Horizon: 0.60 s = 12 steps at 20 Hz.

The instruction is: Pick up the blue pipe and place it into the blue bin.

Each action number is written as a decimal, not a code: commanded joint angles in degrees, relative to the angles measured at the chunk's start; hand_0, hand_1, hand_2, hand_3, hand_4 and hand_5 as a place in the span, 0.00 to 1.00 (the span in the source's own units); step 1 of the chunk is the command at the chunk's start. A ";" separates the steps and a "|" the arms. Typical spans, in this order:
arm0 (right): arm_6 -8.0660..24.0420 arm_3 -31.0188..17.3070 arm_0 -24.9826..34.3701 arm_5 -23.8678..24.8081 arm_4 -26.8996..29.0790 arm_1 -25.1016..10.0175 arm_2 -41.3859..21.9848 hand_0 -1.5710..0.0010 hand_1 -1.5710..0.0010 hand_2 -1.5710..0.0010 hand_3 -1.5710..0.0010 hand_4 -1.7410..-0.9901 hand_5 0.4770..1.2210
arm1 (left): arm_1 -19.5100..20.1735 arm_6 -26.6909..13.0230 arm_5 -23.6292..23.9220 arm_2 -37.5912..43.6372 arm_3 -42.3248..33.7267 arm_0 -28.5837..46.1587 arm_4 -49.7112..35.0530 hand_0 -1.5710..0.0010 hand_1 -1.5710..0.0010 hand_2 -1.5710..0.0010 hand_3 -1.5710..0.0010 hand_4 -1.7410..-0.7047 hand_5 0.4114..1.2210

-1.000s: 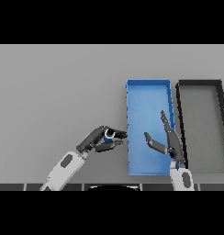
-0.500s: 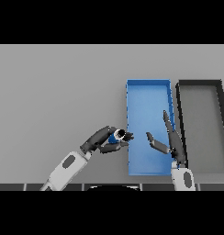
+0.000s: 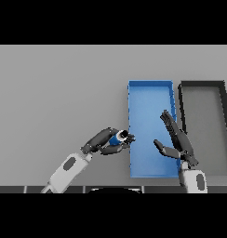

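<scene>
Left hand holds the pipe at the blue bin's edge

The left hand (image 3: 102,142) curls round the blue pipe (image 3: 117,138) just beside the blue bin's (image 3: 150,88) left wall. The right hand (image 3: 176,142) hovers over the bin's right side, fingers straight. A black bin (image 3: 202,84) sits just right of the blue one.

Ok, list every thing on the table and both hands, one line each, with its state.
blue pipe: held off the table in the left hand, at the blue bin's left edge, not yet inside.
left hand: shut on the pipe.
right hand: open, fingers straight, over the blue bin's right side, holding nothing.
blue bin: on the table, nothing lying in it.
black bin: on the table right of the blue one, nothing in it.
</scene>
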State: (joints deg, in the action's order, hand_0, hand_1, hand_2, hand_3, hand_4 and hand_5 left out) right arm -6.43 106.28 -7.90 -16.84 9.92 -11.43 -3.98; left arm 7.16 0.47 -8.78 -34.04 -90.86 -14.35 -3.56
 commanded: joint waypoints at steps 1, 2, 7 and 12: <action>2.29 1.28 0.81 -2.36 2.68 -1.75 -0.27 1.00 1.00 1.00 1.00 0.65 0.11 | 0.16 0.05 -0.18 0.33 0.09 -0.33 0.07 0.00 0.00 0.00 0.05 0.00 1.00; 4.88 2.58 2.59 -3.89 4.71 -3.20 -0.85 1.00 1.00 1.00 1.00 0.61 0.08 | 0.24 0.05 -0.21 0.63 -0.17 -0.50 0.13 0.00 0.00 0.00 0.05 0.00 1.00; 15.43 7.60 10.51 -9.07 11.61 -8.90 -4.67 1.00 1.00 1.00 1.00 0.58 0.03 | -0.33 1.08 -0.32 0.60 0.00 0.02 1.58 0.00 0.00 0.00 0.05 0.00 1.00; 19.07 8.51 17.54 -12.19 9.86 -8.52 -10.40 1.00 1.00 1.00 1.00 0.60 0.06 | -0.20 1.02 -1.72 0.74 -0.72 0.88 1.51 0.00 0.00 0.00 0.05 0.00 1.00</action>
State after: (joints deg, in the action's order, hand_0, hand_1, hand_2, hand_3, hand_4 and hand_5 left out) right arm 12.64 114.81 9.67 -29.09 19.80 -19.90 -14.43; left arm 6.96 1.49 -10.59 -33.30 -91.57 -13.47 -2.04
